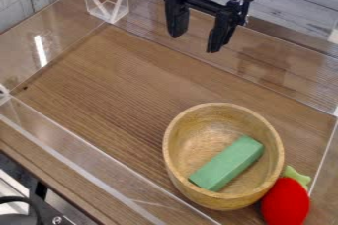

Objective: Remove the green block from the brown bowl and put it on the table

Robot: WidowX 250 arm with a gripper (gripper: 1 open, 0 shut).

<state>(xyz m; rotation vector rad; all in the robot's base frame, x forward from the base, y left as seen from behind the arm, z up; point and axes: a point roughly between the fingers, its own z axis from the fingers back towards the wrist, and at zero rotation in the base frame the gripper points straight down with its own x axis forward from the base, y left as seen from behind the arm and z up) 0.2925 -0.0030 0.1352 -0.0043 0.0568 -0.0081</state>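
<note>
Gripper: your gripper [203, 34] hangs at the far side, jaws spread wide, holding nothing.
Block spot: green block [227, 164] lies flat and slanted inside the brown bowl [181, 130], near corner of the table [119, 91].
Handling: looks rigid, light, matte (probably not slippery); pinch across the narrow width, mid-length.
Nearby: red strawberry toy [286, 201] touches the bowl's rim on the right.
In the way: bowl wall crowds your fingers; clear acrylic wall [53, 37] close by.

green block [227, 164] lies in the brown bowl [185, 130] (strawberry toy [287, 200] touching its right).
</note>
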